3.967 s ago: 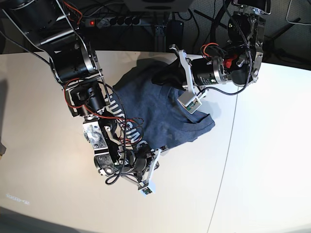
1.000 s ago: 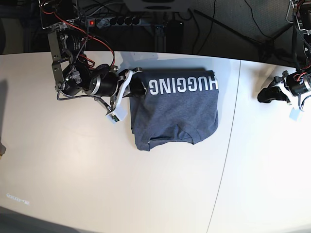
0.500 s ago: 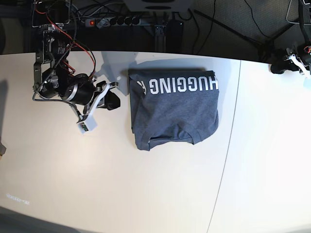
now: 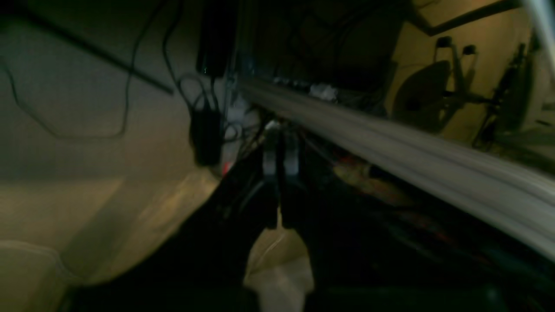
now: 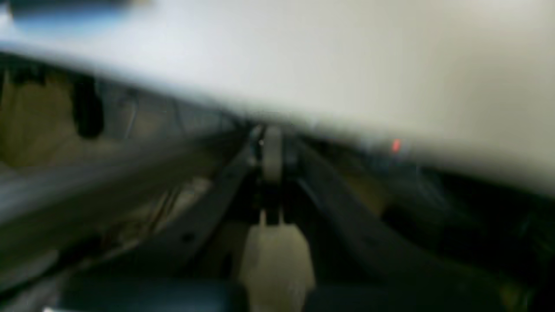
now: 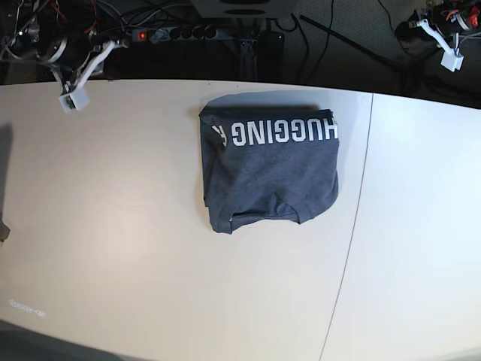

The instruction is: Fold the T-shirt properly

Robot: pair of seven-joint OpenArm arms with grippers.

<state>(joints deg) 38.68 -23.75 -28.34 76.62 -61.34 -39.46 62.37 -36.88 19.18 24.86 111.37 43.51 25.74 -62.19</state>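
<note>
Well clear of both grippers, between them on the table [image 6: 113, 248]: T-shirt [image 6: 270, 177], folded to a compact rectangle, lettering up. Left gripper [image 4: 281, 162] closed, empty. Right gripper [image 5: 272, 151] closed, empty. Step: folding apparently finished; next, at most a tidy-up.

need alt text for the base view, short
A blue-grey cotton T-shirt lies folded into a compact rectangle on the pale table, white "HUGGING" lettering upside down along its far edge. Both arms are retracted to the far corners.
</note>
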